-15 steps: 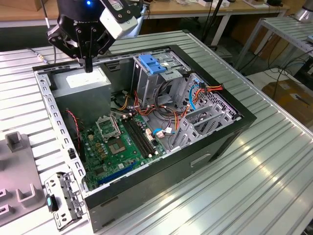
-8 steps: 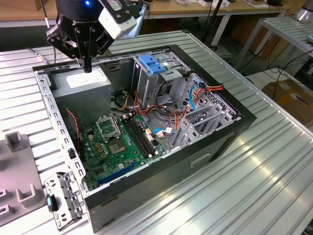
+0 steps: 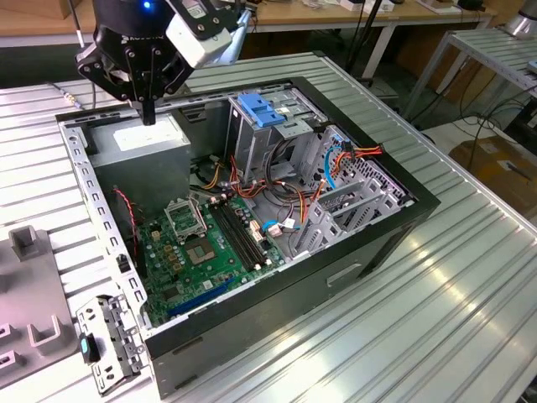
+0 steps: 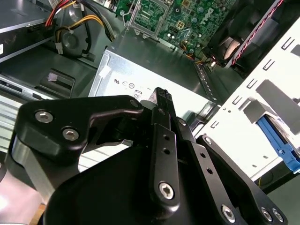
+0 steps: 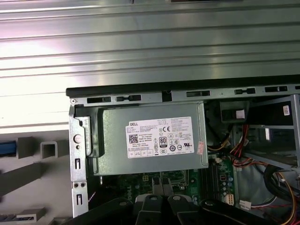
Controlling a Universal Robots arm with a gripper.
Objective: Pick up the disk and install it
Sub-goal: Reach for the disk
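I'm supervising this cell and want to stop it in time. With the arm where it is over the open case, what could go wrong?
1. The gripper hangs with shut fingers right above the grey power-supply box, holding nothing; moving lower could strike it.
2. Loose red and yellow cables lie beside the drive cage; they might snag anything moving there.

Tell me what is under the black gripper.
A grey metal power-supply box with a white sticker sits below the gripper, inside the open black computer case. Whatever lies beneath that box is covered.
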